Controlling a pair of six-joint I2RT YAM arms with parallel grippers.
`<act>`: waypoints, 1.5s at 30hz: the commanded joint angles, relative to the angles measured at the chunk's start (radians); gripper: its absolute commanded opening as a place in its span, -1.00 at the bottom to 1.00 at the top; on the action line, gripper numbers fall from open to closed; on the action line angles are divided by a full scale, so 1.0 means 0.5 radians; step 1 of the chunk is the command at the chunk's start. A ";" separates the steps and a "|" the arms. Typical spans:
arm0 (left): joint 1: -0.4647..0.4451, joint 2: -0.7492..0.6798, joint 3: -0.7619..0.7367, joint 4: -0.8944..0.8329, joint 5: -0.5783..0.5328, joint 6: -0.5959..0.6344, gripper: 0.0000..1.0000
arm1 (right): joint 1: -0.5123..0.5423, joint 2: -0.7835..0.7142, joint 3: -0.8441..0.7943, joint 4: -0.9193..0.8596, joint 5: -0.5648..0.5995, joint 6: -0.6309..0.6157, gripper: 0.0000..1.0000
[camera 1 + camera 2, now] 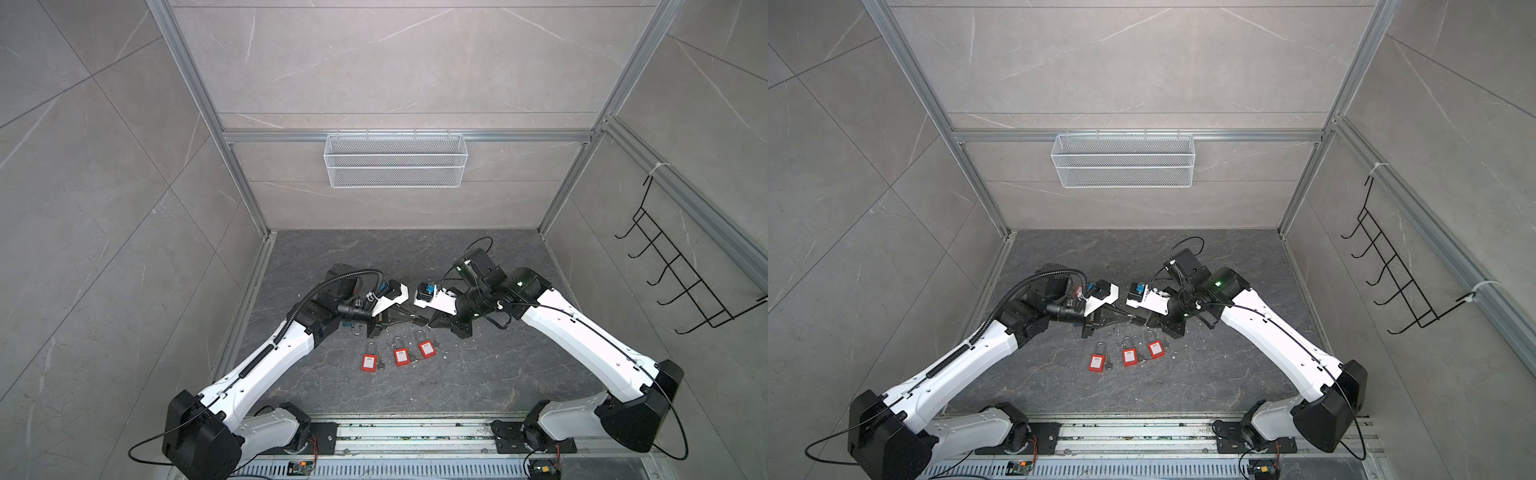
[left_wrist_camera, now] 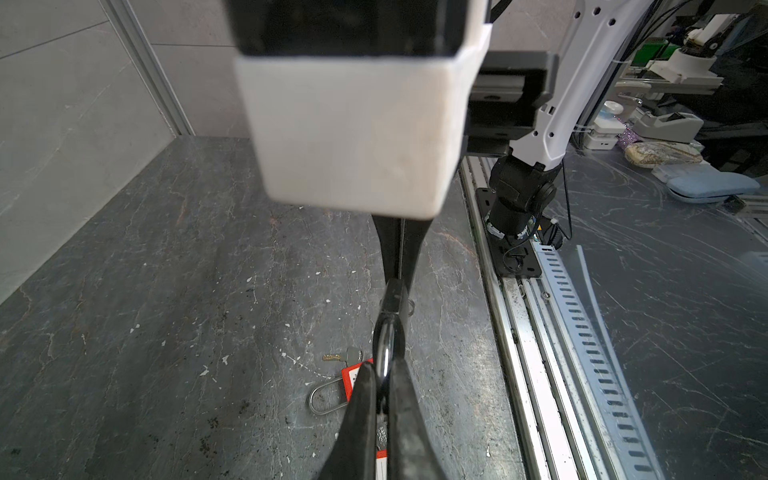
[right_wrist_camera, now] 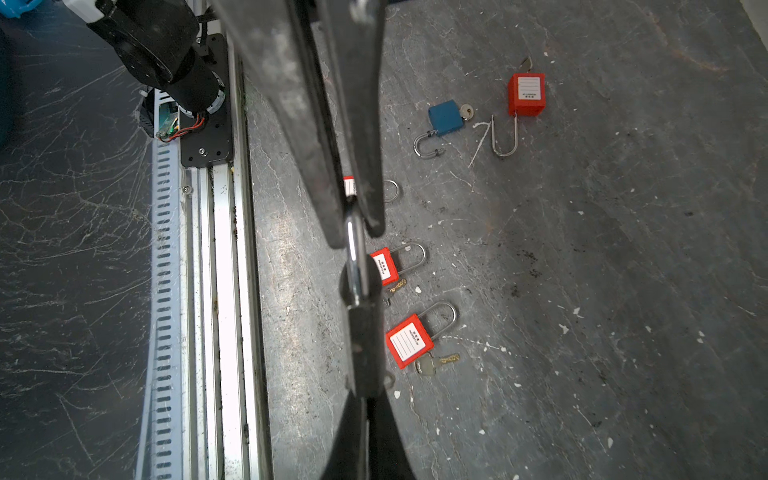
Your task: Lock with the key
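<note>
Fingers [image 2: 361, 415] of the left gripper [image 2: 383, 368] were clamped on the black padlock [image 2: 381, 457], held above the middle of the table [image 1: 478, 374], just on the far side of the row of spare padlocks [image 1: 401, 356]. Its body [image 3: 354, 245] ran rightward, long axis left to right, to the right gripper [image 3: 360, 301], pinched shut at the keyhole end. Both arms were equally near. Black fingers hid the keyhole; no key in it could be made out.

The left arm [image 1: 270, 357] and right arm [image 1: 582, 332] are stretching in from the tabletop's near edge, wrists angling toward each other. The left gripper [image 2: 382, 368] and right gripper [image 3: 360, 276] are meeting tip to tip near the middle, both jaws clamping tight.
</note>
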 commanded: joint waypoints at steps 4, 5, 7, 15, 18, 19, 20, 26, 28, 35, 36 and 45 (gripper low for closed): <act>0.007 0.026 0.180 -0.173 0.114 0.194 -1.00 | -0.006 -0.122 -0.142 -0.016 0.099 -0.090 -1.00; 0.009 0.037 0.199 -0.215 0.107 0.227 -1.00 | -0.005 -0.142 -0.167 -0.011 0.115 -0.106 -1.00; 0.017 0.056 0.224 -0.267 0.095 0.271 -1.00 | -0.005 -0.166 -0.209 -0.018 0.155 -0.124 -1.00; 0.048 0.185 0.339 -0.360 0.094 0.349 -1.00 | -0.136 -0.186 -0.304 -0.018 0.158 -0.129 -1.00; 0.059 0.318 0.470 -0.558 0.010 0.393 -1.00 | -0.210 -0.203 -0.362 0.065 0.166 -0.054 -1.00; 0.060 0.371 0.524 -0.645 -0.018 0.429 -1.00 | -0.227 -0.211 -0.381 0.088 0.173 -0.032 -1.00; 0.060 0.443 0.593 -0.766 -0.054 0.478 -1.00 | -0.240 -0.216 -0.407 0.115 0.196 0.003 -1.00; 0.060 0.896 0.991 -1.285 -0.358 0.663 -1.00 | -0.325 -0.236 -0.564 0.271 0.363 0.252 -1.00; 0.060 1.003 1.045 -1.304 -0.428 0.680 -1.00 | -0.359 -0.219 -0.582 0.320 0.339 0.369 -1.00; 0.060 1.425 1.285 -1.425 -0.525 0.694 -1.00 | -0.377 -0.169 -0.671 0.588 0.282 0.779 -1.00; 0.058 1.466 1.309 -1.419 -0.529 0.677 -1.00 | -0.378 -0.158 -0.687 0.649 0.323 0.878 -1.00; 0.015 1.838 1.572 -1.518 -0.607 0.578 -1.00 | -0.380 -0.102 -0.843 0.896 0.293 1.188 -1.00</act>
